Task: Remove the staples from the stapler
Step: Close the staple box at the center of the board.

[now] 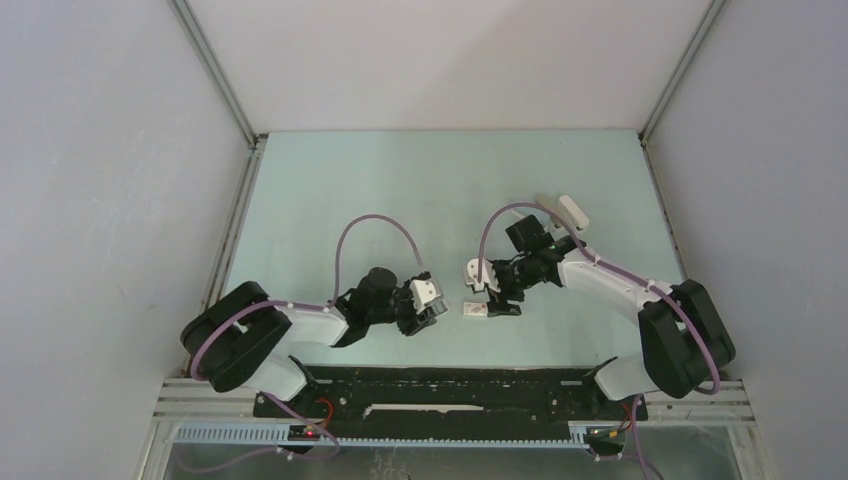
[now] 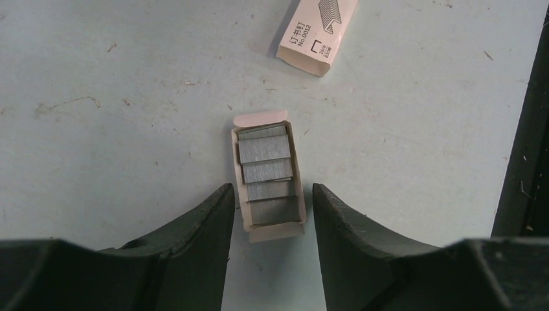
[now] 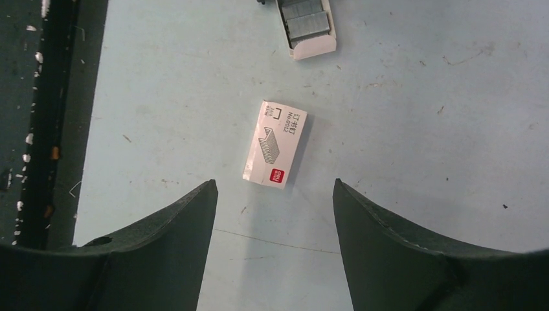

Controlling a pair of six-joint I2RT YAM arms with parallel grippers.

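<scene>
Table [image 1: 330, 200]: pale green top with scuffs and specks; it carries every item listed.
Stapler [image 1: 572, 211]: slim, pale and elongated, lying at a slant in the far right part of the table, not far from the right edge and beyond the right arm; well apart from both grippers. It is too small in the top view to tell whether it is open.
Staples [image 2: 265, 170]: grey metal strips overlapping in a row inside the tray.
Tray [image 2: 289, 170]: small open card tray, flat on the table around mid-width, toward the near edge.
Labelled box [image 3: 275, 152]: small, white and closed, with a staple drawing and a red patch; it lies flat at a slight angle, near the tray but not touching it.
Left gripper [image 2: 270, 191]: fingers spread, one on each side of the tray's near end, with a narrow gap at each side; it grips nothing.
Right gripper [image 3: 275, 184]: fingers spread wide above bare table, with the labelled box just ahead of the tips; it grips nothing.
</scene>
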